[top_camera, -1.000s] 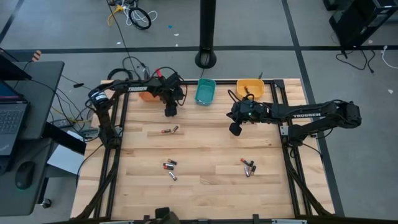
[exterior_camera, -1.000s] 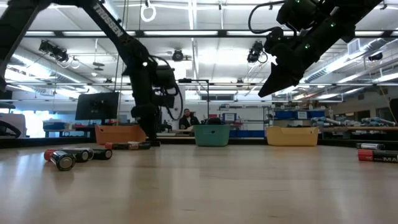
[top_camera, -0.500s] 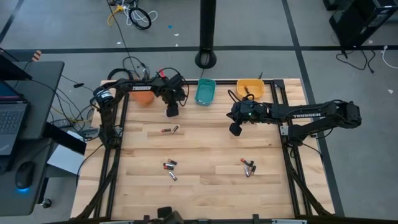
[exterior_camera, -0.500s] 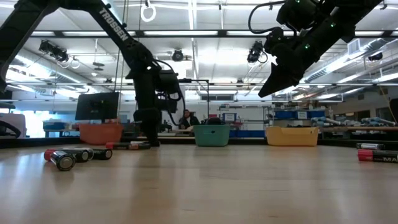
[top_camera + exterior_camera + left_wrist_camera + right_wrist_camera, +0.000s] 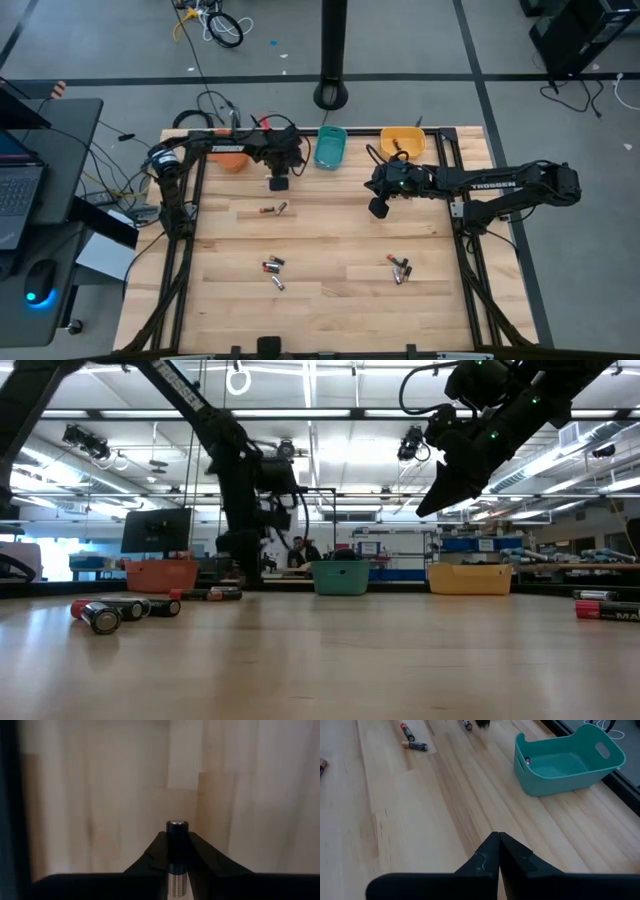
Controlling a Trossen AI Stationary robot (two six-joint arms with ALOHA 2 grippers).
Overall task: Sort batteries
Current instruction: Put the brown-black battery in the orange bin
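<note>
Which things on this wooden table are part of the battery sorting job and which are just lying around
Part of the job:
- small black cylindrical battery gripped by the left gripper
- loose small batteries on the table
- orange plastic bin, teal plastic bin, yellow plastic bin
- right gripper, shut and empty

Just lying about:
- coiled cables on the floor
- laptop on the side desk

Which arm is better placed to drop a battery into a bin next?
Left. The left gripper already grips a battery near the teal bin. The right gripper is shut and holds nothing.
</note>
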